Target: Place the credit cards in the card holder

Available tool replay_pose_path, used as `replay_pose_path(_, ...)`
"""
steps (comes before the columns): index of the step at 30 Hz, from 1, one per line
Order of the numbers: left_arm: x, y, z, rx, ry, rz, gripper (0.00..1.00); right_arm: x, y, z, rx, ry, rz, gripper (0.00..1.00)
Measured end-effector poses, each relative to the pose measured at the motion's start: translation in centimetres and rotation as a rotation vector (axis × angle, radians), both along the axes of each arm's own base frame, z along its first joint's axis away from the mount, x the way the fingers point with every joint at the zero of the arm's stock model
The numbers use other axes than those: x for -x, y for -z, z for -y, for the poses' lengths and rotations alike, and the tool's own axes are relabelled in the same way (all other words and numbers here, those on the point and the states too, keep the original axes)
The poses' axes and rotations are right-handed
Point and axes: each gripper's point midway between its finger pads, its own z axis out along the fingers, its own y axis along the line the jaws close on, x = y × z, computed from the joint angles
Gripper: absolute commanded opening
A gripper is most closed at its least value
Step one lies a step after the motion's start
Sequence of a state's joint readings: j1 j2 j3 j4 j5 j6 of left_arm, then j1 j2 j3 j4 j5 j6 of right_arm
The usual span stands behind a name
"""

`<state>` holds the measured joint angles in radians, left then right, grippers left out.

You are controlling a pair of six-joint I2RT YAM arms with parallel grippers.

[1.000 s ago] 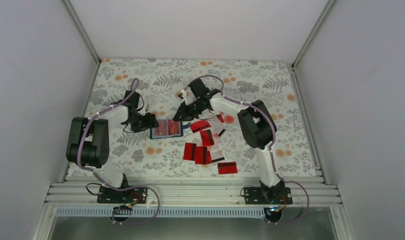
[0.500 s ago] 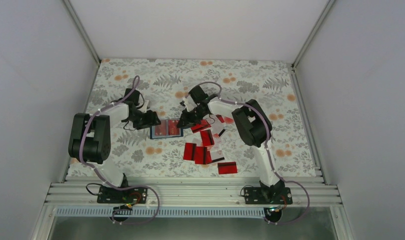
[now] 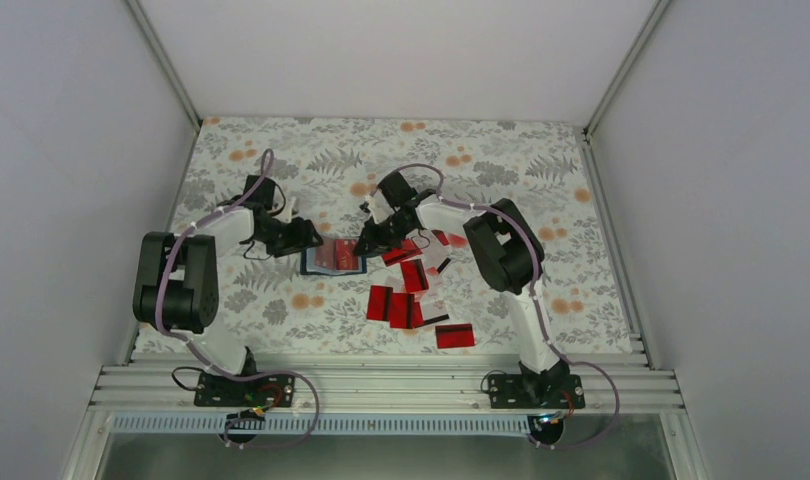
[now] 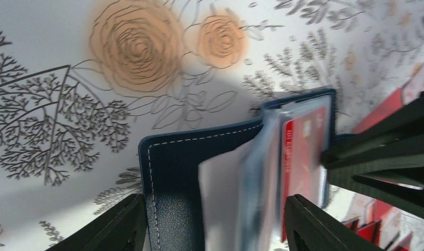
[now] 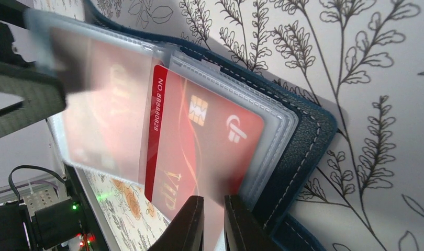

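The dark blue card holder (image 3: 333,259) lies open between my two grippers, its clear sleeves (image 5: 110,99) fanned up. My left gripper (image 3: 309,240) straddles the holder's left cover (image 4: 183,172) and sleeves, one finger against each side (image 4: 215,209). A red credit card (image 5: 199,130) marked VIP sits partly inside a sleeve, and my right gripper (image 5: 214,219) is shut on its lower edge, right over the holder's dark rim (image 5: 299,136). In the top view the right gripper (image 3: 365,243) touches the holder's right side. Several more red cards (image 3: 411,290) lie loose to the right.
The loose cards spread from the holder toward the front right, one red card (image 3: 454,335) nearest the front. A floral cloth (image 3: 541,180) covers the table. White walls close in both sides and the back, and a metal rail (image 3: 381,385) runs along the front.
My right gripper has come down and slightly toward the front onto the holder with the red card. The left gripper has narrowed a little around the holder, whose sleeves now stand up.
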<state>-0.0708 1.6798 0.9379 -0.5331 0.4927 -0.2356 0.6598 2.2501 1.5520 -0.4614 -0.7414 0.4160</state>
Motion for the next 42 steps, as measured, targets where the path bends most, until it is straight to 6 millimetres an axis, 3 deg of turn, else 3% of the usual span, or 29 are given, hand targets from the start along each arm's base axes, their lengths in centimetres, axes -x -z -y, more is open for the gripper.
replay_pose_path(6,-0.4,-2.3,1.1,0.074,0.007,0.035,0.66,0.0,0.0,0.0,-0.003,-0.001,-0.001,0.12)
replay_pose_path(11,0.0,-3.0,2.6,0.143,0.036,0.025,0.65,0.0,0.0,-0.1,-0.008,-0.003,0.000,0.12)
replay_pose_path(36,0.7,-4.4,7.5,0.196,0.100,0.010,0.58,0.3,-0.4,0.3,0.004,0.000,-0.013,0.12)
replay_pose_path(42,0.3,-3.9,8.4,0.163,0.108,0.000,0.54,-0.2,-2.6,1.5,0.014,0.028,-0.006,0.12)
